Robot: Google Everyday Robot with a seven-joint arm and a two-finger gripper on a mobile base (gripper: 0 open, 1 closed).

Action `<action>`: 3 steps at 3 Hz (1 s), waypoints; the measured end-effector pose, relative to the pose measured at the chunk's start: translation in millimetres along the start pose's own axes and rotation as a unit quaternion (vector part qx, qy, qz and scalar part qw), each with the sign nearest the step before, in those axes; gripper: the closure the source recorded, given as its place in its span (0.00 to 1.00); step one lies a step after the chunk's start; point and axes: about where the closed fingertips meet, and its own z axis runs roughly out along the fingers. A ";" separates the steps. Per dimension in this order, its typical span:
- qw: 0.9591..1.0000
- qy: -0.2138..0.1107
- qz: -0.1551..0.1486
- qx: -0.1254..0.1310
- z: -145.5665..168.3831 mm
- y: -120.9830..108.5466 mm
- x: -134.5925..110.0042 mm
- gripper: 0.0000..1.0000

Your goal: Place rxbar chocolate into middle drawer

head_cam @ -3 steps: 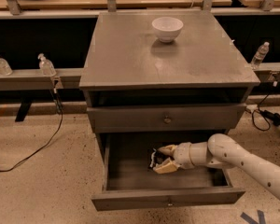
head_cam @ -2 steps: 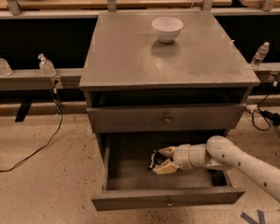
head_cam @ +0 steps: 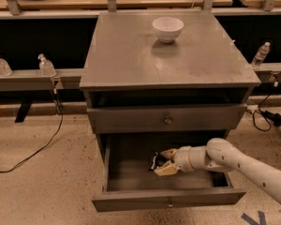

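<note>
The middle drawer (head_cam: pixel 131 177) is pulled open at the bottom of the grey cabinet. My gripper (head_cam: pixel 160 162) reaches into it from the right, low over the drawer floor near the middle. The rxbar chocolate (head_cam: pixel 154 161), a small black wrapper with a white patch, sits between the pale fingertips (head_cam: pixel 167 169), and the gripper is opening. Whether the bar touches the drawer floor I cannot tell. The upper knobbed drawer (head_cam: pixel 167 120) is closed.
A white bowl (head_cam: pixel 167 28) stands on the cabinet top (head_cam: pixel 131 60) near the back. Small clear bottles (head_cam: pixel 46 65) stand on the rail to the left, and another (head_cam: pixel 261 54) to the right. Cables (head_cam: pixel 33 151) lie on the floor to the left and right.
My gripper and the bar have stayed almost in the same place inside the drawer, shifting only slightly left. My gripper has begun to open; nothing else has moved.
</note>
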 end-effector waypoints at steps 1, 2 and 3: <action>1.000 0.000 0.014 0.025 -8.8 -12.8 2.2 0.55; 0.999 -0.001 0.019 0.041 -16.7 -20.7 2.8 0.57; 0.997 -0.008 0.028 0.067 -33.7 -28.8 1.9 0.32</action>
